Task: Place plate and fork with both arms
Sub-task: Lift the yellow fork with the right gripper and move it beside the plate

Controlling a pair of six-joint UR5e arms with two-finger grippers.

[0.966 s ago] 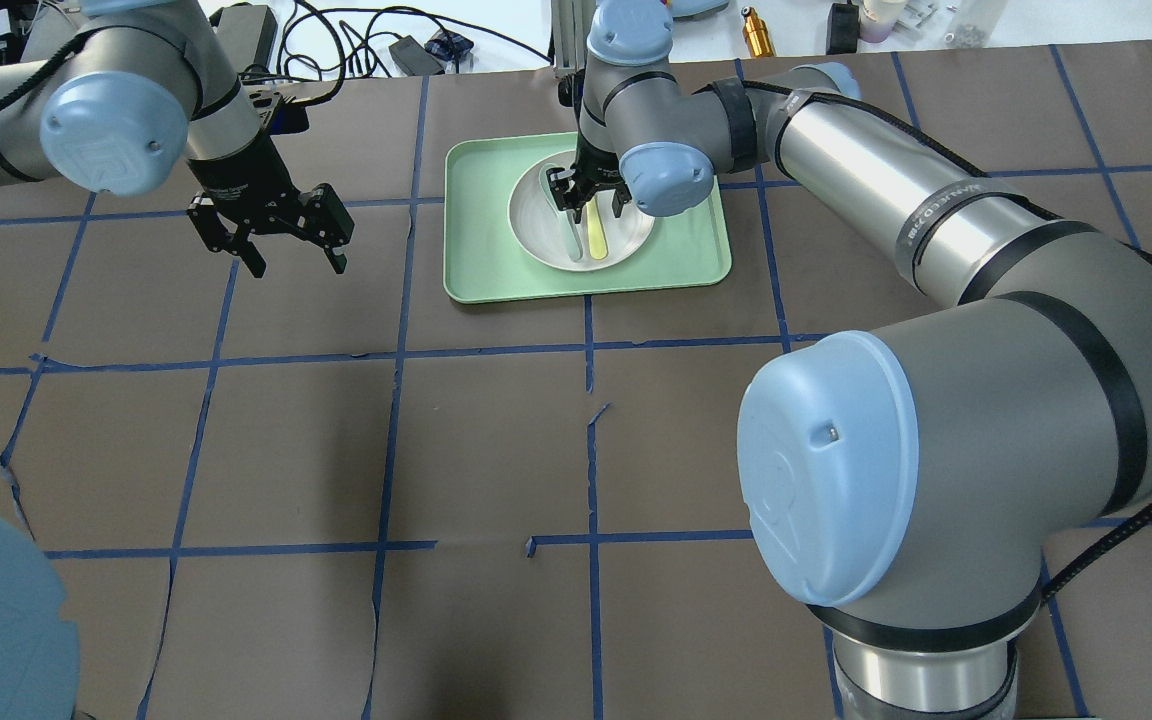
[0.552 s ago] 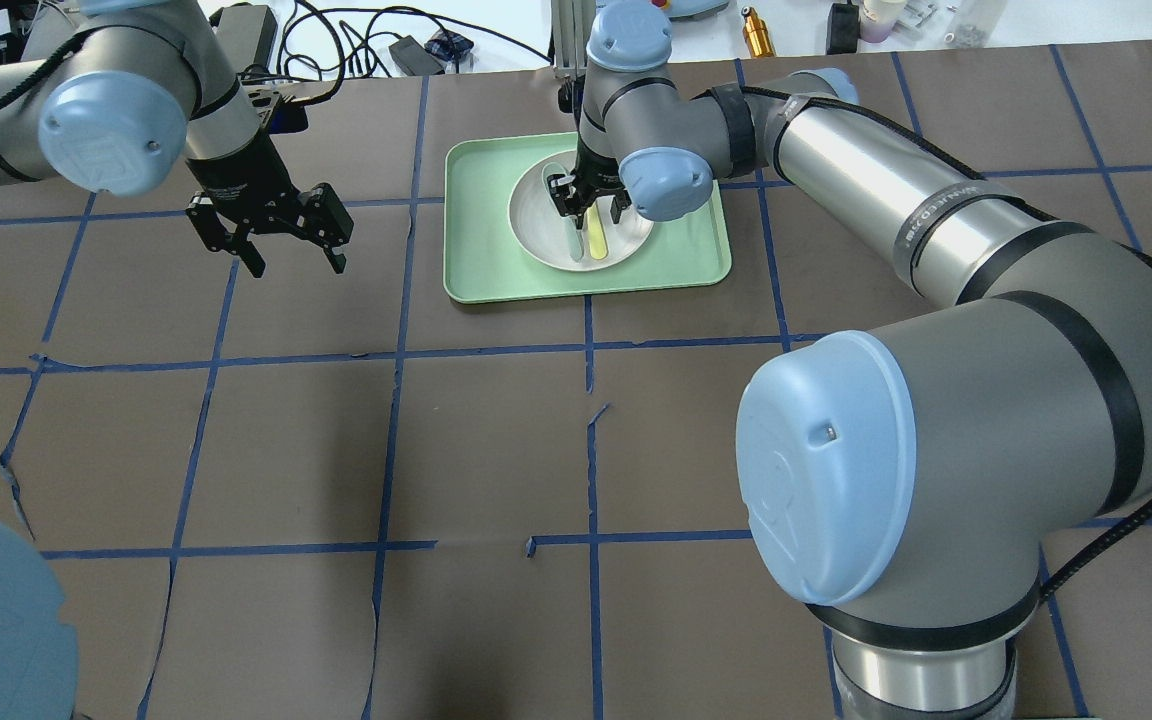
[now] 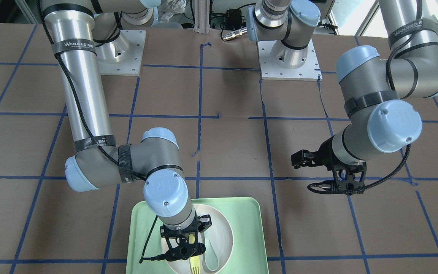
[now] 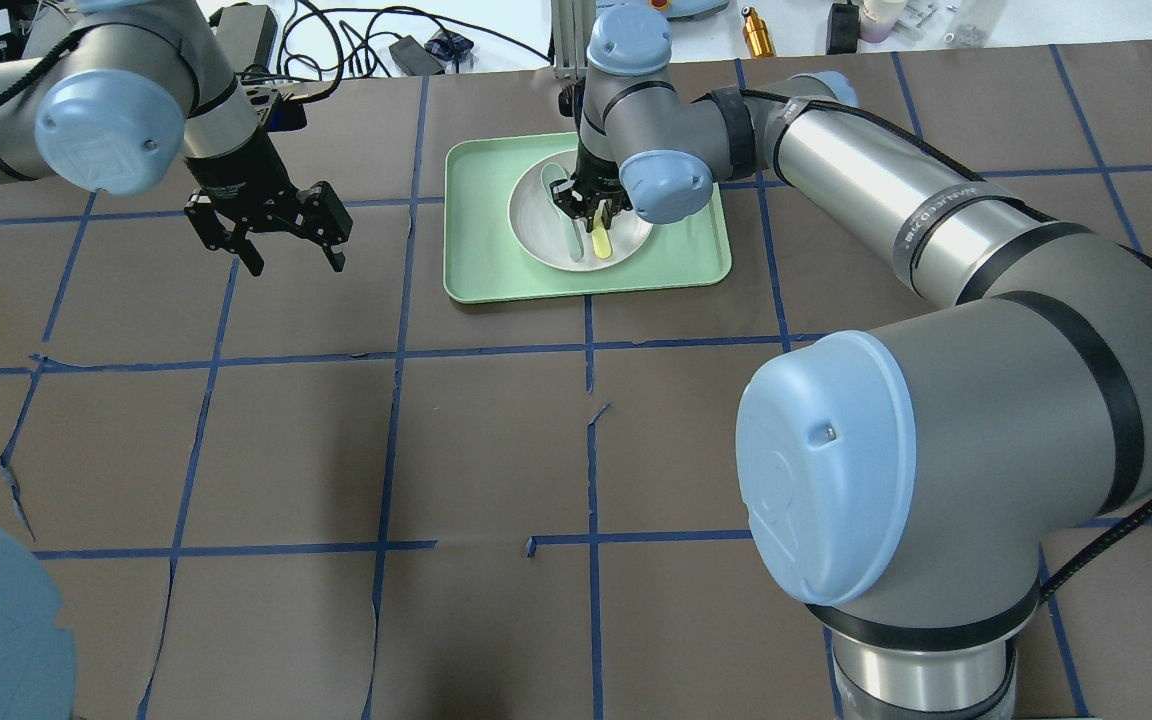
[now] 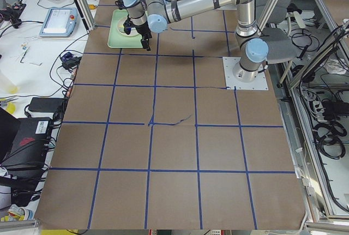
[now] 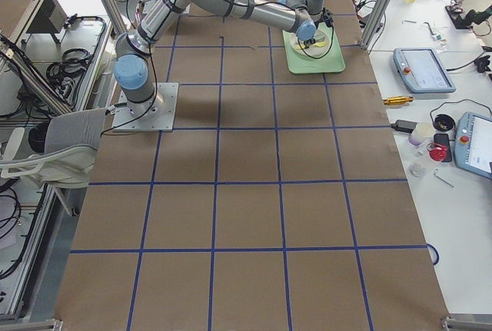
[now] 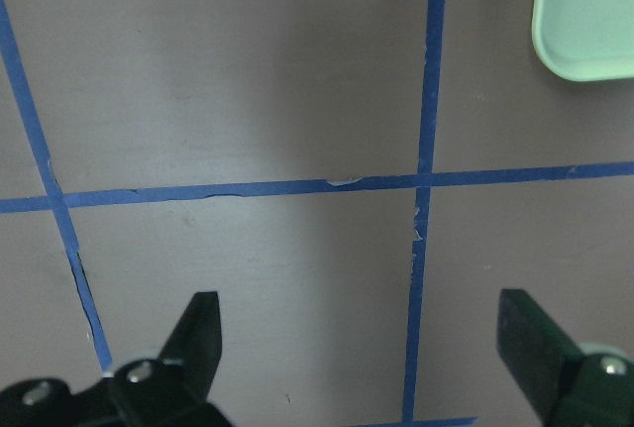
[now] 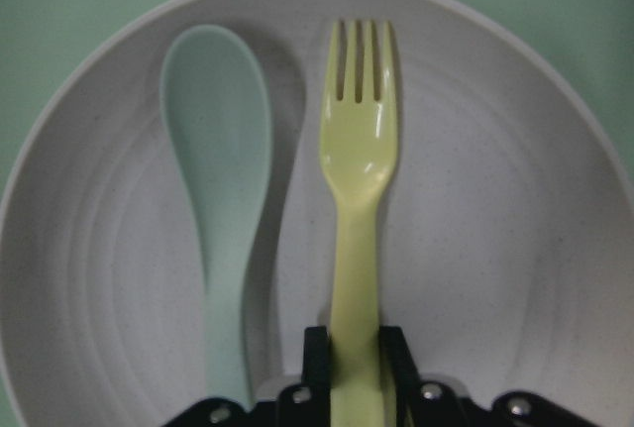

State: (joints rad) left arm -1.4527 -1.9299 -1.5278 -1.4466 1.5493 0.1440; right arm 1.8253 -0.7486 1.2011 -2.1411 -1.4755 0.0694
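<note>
1 plate [image 8: 475,249] is counted, and on it 1 fork [image 8: 359,179] and 1 spoon [image 8: 220,150] are seen side by side. 1 tray [image 4: 481,260] is found under the plate, carried by 1 table [image 4: 486,450]. 2 arms are counted: the left arm [image 4: 111,115] and the right arm [image 4: 886,190]. 2 tools are counted, 1 per arm: the left tool [image 4: 296,262] and the right tool [image 8: 355,343]. 2 fingers are seen on each tool.
</note>
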